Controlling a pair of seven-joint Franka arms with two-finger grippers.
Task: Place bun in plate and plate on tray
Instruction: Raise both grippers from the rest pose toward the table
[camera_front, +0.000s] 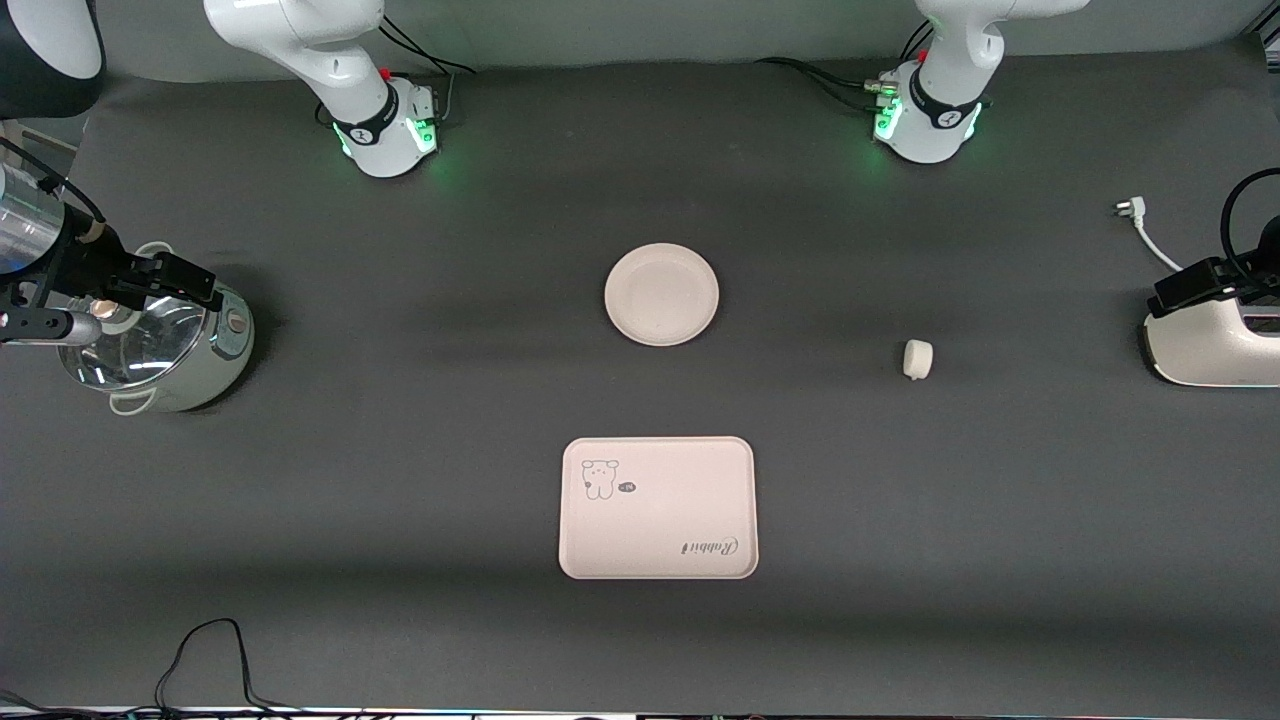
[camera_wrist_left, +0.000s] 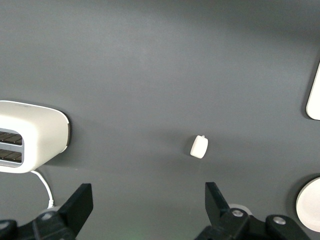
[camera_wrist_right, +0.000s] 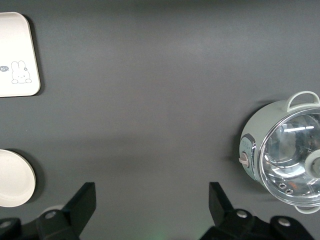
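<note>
The surface (camera_front: 400, 500) looks like dark grey matt cloth. The plate (camera_front: 661, 295) and tray (camera_front: 657, 507) have a smooth, dull cream finish. The bun (camera_front: 917, 359) is matt white. The cooker (camera_front: 160, 345) carries a glossy, reflective glass lid, and the toaster (camera_front: 1215, 345) shows smooth, lightly shiny plastic.

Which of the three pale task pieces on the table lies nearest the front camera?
The tray, the rectangular one printed with "Rabbit". The round plate and the small bun both lie farther from that camera, and the tray holds nothing.

Even overhead light, soft shadows, glare on pot lid (camera_front: 135, 345)
</note>
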